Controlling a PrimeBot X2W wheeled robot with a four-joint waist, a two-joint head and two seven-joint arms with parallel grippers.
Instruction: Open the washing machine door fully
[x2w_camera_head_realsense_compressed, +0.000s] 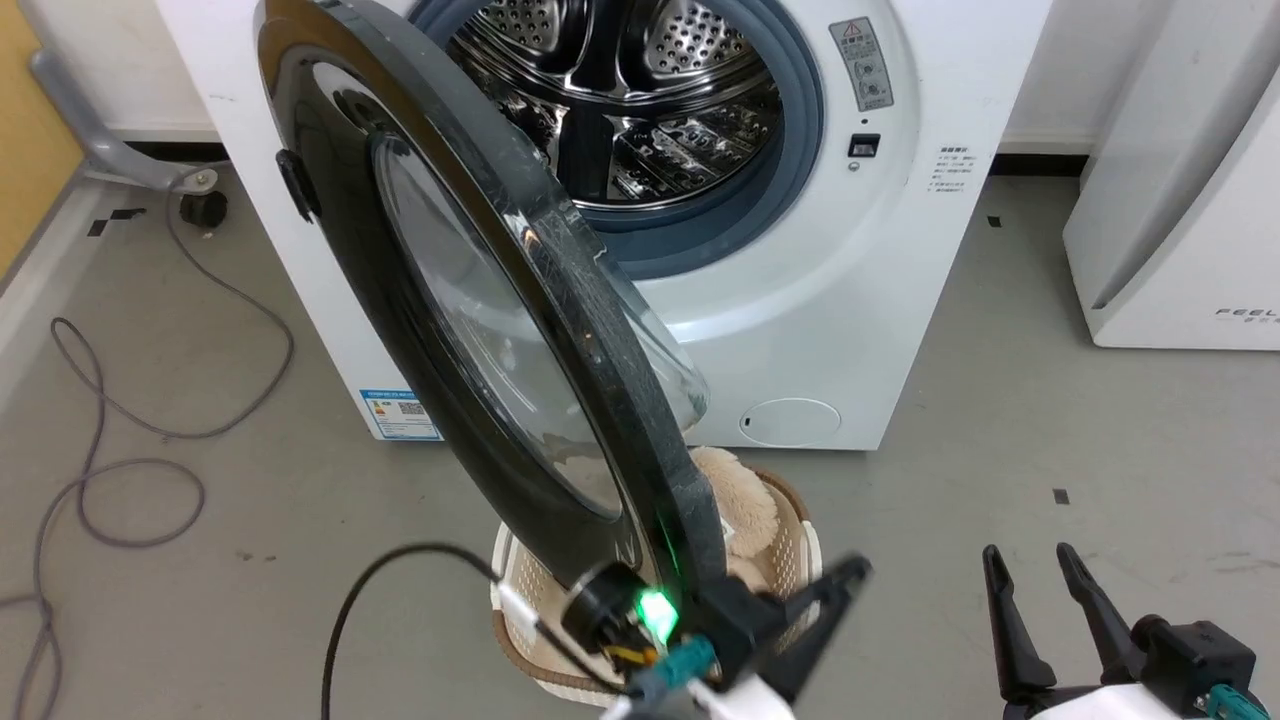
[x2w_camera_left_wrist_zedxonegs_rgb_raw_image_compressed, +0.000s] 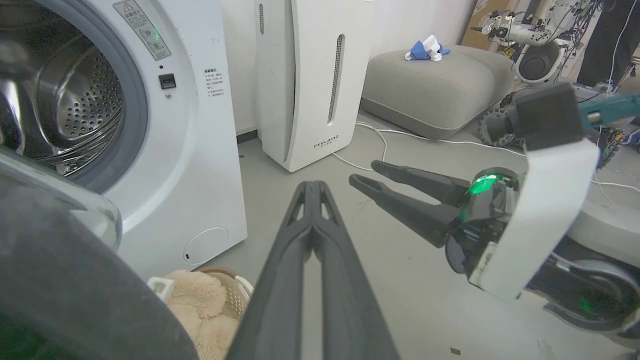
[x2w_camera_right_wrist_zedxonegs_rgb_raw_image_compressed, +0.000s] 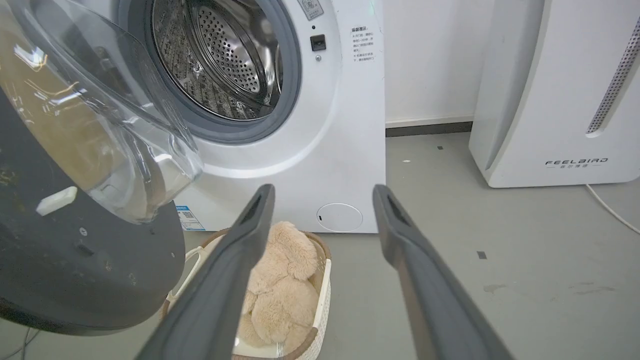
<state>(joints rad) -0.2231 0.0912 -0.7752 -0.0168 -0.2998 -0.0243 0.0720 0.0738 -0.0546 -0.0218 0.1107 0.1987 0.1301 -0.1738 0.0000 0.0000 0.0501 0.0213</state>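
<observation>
Left gripper (x2w_camera_head_realsense_compressed: 850, 578), at the bottom edge of the head view with a green light lit at its wrist, sits just beside the lower rim of the large round glossy black washing machine door (x2w_camera_head_realsense_compressed: 560, 300); contact cannot be confirmed. Door stands swung well out from the left side of the white front-loading washing machine (x2w_camera_head_realsense_compressed: 800, 300), roughly edge-on to the camera, leaving the perforated steel drum (x2w_camera_head_realsense_compressed: 620, 100) exposed. Below the door: a cream woven basket (x2w_camera_head_realsense_compressed: 800, 545) holding a beige plush toy (x2w_camera_head_realsense_compressed: 740, 500). Right gripper (x2w_camera_head_realsense_compressed: 1030, 570) at lower right, fingers apart, well clear of the door

Left wrist view: left gripper (x2w_camera_left_wrist_zedxonegs_rgb_raw_image_compressed: 312, 190) fingers pressed together with nothing between them, over the grey floor (x2w_camera_left_wrist_zedxonegs_rgb_raw_image_compressed: 425, 300). Door (x2w_camera_left_wrist_zedxonegs_rgb_raw_image_compressed: 75, 280) fills the lower left, beside them. Right gripper (x2w_camera_left_wrist_zedxonegs_rgb_raw_image_compressed: 364, 171) to the right, empty

Right wrist view: right gripper (x2w_camera_right_wrist_zedxonegs_rgb_raw_image_compressed: 324, 192) fingers spread wide, holding nothing. Door (x2w_camera_right_wrist_zedxonegs_rgb_raw_image_compressed: 75, 260) at left, its clear glass bowl bulging toward the drum opening; basket (x2w_camera_right_wrist_zedxonegs_rgb_raw_image_compressed: 325, 280) and plush toy (x2w_camera_right_wrist_zedxonegs_rgb_raw_image_compressed: 280, 290) lie on the floor beyond the fingers
</observation>
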